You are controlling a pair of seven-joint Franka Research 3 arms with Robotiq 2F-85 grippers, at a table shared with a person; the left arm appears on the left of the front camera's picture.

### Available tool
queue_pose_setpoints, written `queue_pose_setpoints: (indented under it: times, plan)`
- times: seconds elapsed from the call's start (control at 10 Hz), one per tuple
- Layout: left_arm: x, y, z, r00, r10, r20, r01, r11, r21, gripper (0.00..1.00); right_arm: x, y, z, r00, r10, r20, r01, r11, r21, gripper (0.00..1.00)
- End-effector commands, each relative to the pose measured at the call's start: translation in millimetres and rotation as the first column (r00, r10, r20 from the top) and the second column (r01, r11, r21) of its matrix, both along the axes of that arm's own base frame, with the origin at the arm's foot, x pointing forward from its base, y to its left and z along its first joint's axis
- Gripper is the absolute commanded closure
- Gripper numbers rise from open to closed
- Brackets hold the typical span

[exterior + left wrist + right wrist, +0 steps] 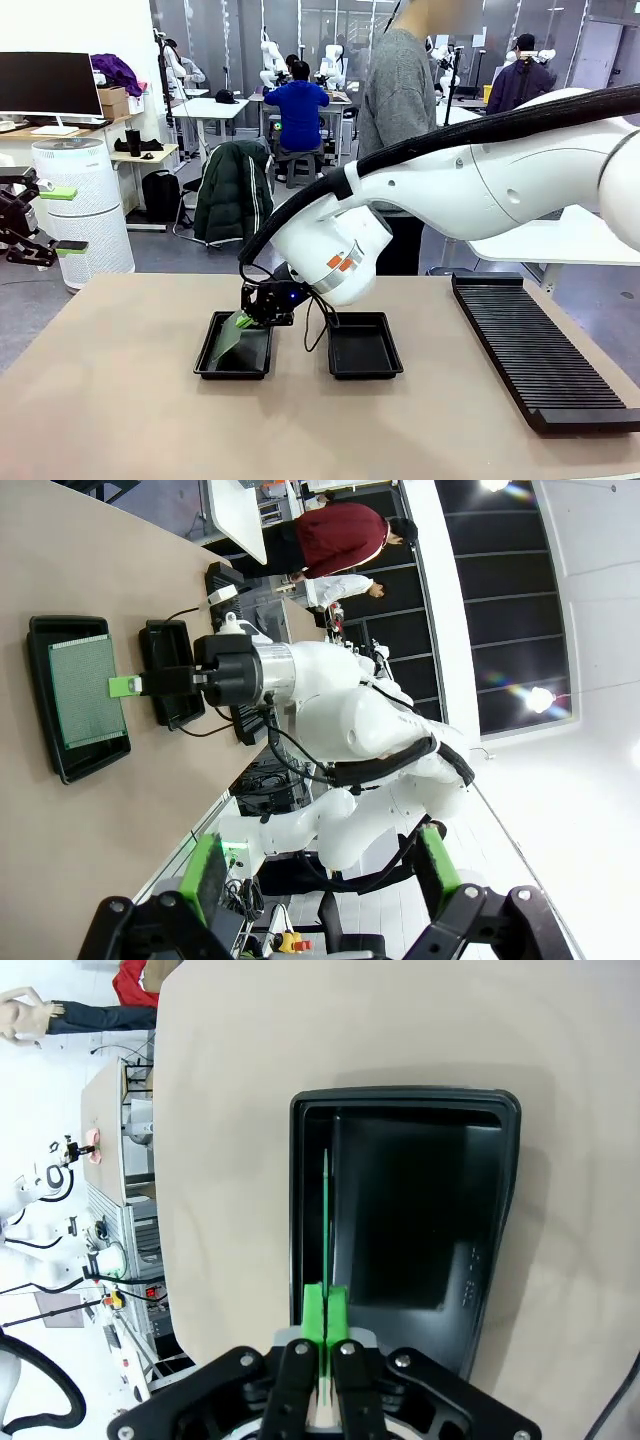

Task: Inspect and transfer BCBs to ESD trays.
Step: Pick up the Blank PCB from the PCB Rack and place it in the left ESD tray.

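My right gripper (pixel 250 312) is shut on the edge of a thin green BCB (pixel 229 336). It holds the board tilted over the left ESD tray (pixel 212 368), lower end inside the walls. In the right wrist view the BCB (pixel 327 1210) shows edge-on between the shut fingers of the right gripper (pixel 326 1312), above the tray's floor (pixel 410 1210). In the left wrist view the speckled face of the BCB (pixel 85 690) is over that tray (pixel 45 735). The second ESD tray (pixel 363 346) holds nothing. My left gripper (pixel 50 218) hangs open, off the table's left edge, its green pads (pixel 205 875) wide apart.
A long black ribbed rack (pixel 540 350) lies along the table's right side. A person in a grey sweater (pixel 398 100) stands at the far edge behind my right arm. The near half of the tan table (pixel 130 420) is bare.
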State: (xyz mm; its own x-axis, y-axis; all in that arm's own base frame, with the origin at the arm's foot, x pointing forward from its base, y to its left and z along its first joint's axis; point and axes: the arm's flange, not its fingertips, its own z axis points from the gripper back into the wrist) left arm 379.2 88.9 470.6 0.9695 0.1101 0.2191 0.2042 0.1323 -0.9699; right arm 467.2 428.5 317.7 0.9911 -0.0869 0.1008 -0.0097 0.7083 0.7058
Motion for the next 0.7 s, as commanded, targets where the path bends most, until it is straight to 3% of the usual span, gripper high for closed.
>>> queue_pose_setpoints:
  times: [0.0,0.6]
  plan:
    - [-0.1,0.9,0.1,1.000,0.000,0.001,0.000,1.000,-0.004,0.00,-1.4,-3.5,-12.2,1.000,0.006,0.016,-0.007,0.999,0.053,0.99]
    - [-0.1,0.9,0.1,1.000,0.000,0.001,0.000,1.000,-0.004,0.00,0.7,-8.0,-24.8,1.000,-0.005,-0.028,0.007,0.998,0.066,0.99]
